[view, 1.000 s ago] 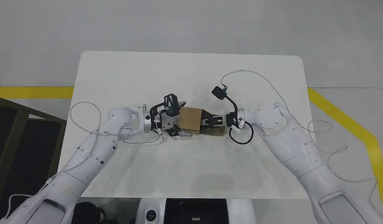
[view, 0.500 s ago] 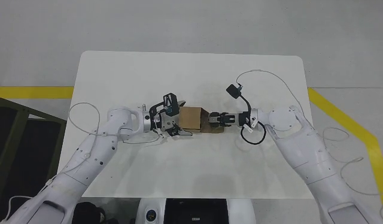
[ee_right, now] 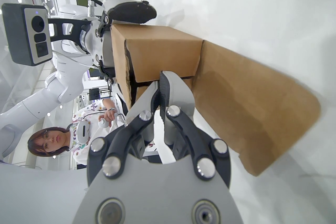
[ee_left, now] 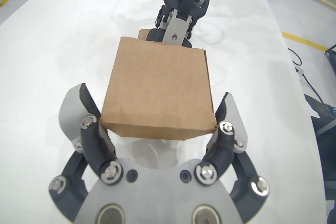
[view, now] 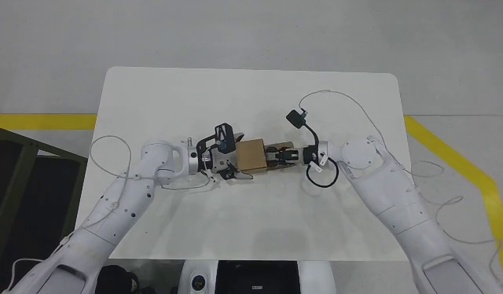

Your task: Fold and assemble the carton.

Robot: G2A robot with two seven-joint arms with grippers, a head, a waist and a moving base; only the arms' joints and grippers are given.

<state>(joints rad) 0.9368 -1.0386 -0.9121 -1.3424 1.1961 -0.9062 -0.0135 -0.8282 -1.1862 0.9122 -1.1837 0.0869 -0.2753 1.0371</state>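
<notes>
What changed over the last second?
The right gripper drew back from the carton, then came in again to the carton's open end. The left gripper stayed open around the carton's other end, and the carton did not shift on the table.

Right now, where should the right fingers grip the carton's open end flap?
Probably the flap, at its free outer edge, from the right arm's side. It juts flat from the carton, hinged there, so that thin edge can be pinched while the left gripper stays open around the carton.
</notes>
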